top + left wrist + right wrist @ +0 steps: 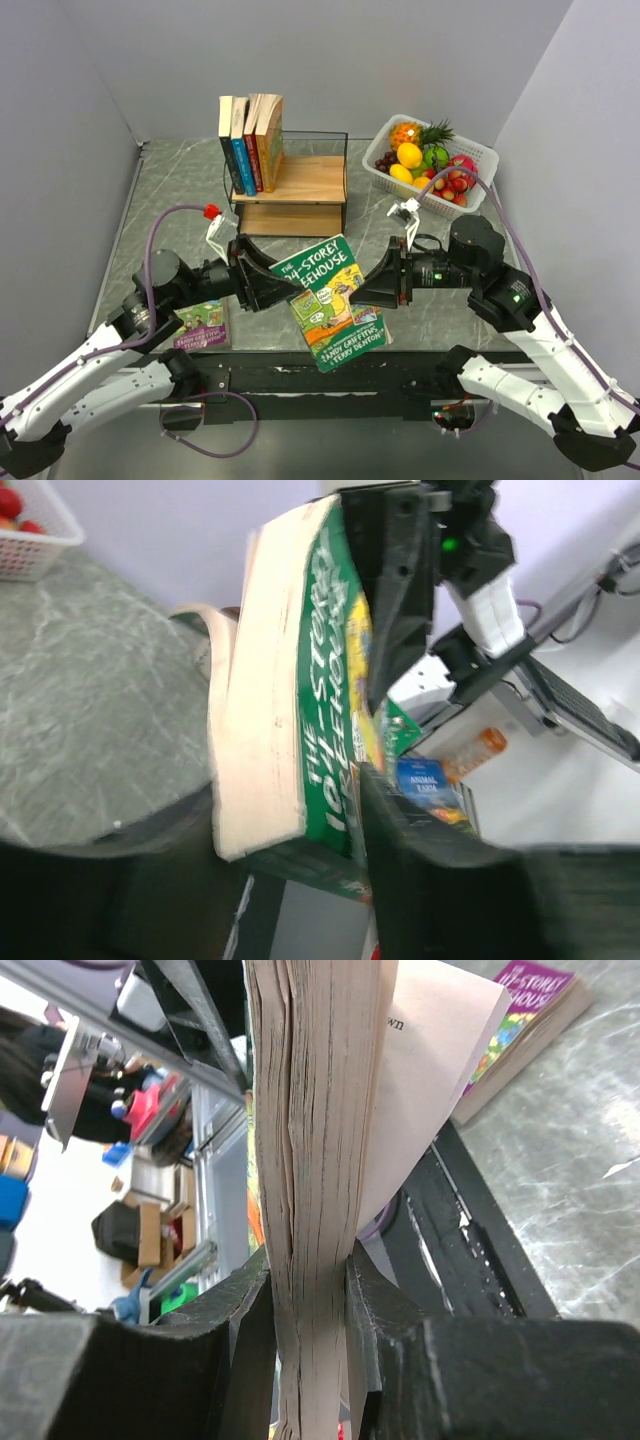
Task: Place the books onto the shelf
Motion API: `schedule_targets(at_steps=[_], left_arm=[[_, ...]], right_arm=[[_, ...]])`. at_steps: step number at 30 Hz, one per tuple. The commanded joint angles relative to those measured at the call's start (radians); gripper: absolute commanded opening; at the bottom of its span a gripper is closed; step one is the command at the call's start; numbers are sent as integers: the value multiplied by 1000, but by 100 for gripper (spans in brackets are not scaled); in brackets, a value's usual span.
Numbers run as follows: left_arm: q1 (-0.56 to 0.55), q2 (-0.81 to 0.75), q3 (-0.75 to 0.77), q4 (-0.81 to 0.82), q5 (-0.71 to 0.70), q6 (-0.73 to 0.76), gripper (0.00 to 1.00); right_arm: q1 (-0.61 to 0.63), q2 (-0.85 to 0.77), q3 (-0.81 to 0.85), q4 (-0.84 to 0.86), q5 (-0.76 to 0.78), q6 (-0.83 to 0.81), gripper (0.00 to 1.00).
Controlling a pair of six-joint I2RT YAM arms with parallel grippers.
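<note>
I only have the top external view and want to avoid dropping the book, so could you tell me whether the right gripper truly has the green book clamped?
Observer: Yes. In the right wrist view the right gripper is clamped on the page block of the green book.
Operator: Is anything loose?
Observer: One white leaf fans away from the block.
Operator: And the other arm?
Observer: The left gripper straddles the book's edge in its wrist view; blur hides whether it touches.

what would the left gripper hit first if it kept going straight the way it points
The green book, already at the left gripper's fingertips; beyond it, probably the right gripper clamping the opposite edge.
</note>
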Motion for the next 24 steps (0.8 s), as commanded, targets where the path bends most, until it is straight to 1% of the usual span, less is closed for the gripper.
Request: schedule_targets(at_steps=[1,2,3,4,5,6,7,8,9,10,11,12,13,14,15,17,18,19,20,21,22,23,24], left_arm=[[5,5,7,140,137,-8,42],[5,9,6,156,144,-14,36],[5,11,9,151,144,-11,15],[5,12,19,141,113,-6,1],[5,14,28,122,87,6,1],[4,14,51,81,52,11,1],[5,11,65,63,-24,17,1],[4,12,82,40,-80,30,1],[4,16,129,-2,-120,41,1],[4,25,160,-39,-155,55,1],[5,52,191,-60,-239,76,1],[5,71,259,-82,-281,89,1],[5,91,301,-141,-334,101,1],[5,139,343,-169,-428,124,1],[5,164,424,-197,-454,139,1],[5,241,493,-241,-558,182,1],[5,268,556,-246,-632,207,1],[4,296,593,-278,-672,248,1],[5,360,630,-290,-718,274,1],[5,394,700,-301,-793,303,1],[5,426,732,-315,-835,354,1],[5,486,762,-327,-865,382,1],[5,517,816,-332,-926,412,1]], right_arm=[[-2,22,59,69,-72,-14,0],[-2,25,59,68,-69,-14,0],[-4,27,60,63,-60,-17,0],[-2,27,76,45,10,-29,0],[-2,25,91,25,49,-36,7],[-4,22,109,2,106,-37,20],[-2,5,117,-6,167,-34,45],[-2,-1,125,-10,281,-25,59],[-2,-7,132,-10,321,-17,65],[-2,-13,140,-9,359,-4,81],[-2,-10,154,-22,481,9,88],[-2,-10,172,-30,528,18,91],[-2,-10,178,-38,587,38,98],[-2,-13,182,-38,641,53,99],[-2,-16,180,-35,746,62,99],[-4,-7,180,-38,842,87,99],[-2,0,179,-39,931,90,99],[-4,19,177,-43,966,102,99],[-5,28,177,-46,1005,108,99],[-5,39,171,-38,1025,106,99],[-7,57,168,-32,1054,104,99],[-11,66,163,-17,1066,107,99],[-13,72,151,-4,1073,105,99]])
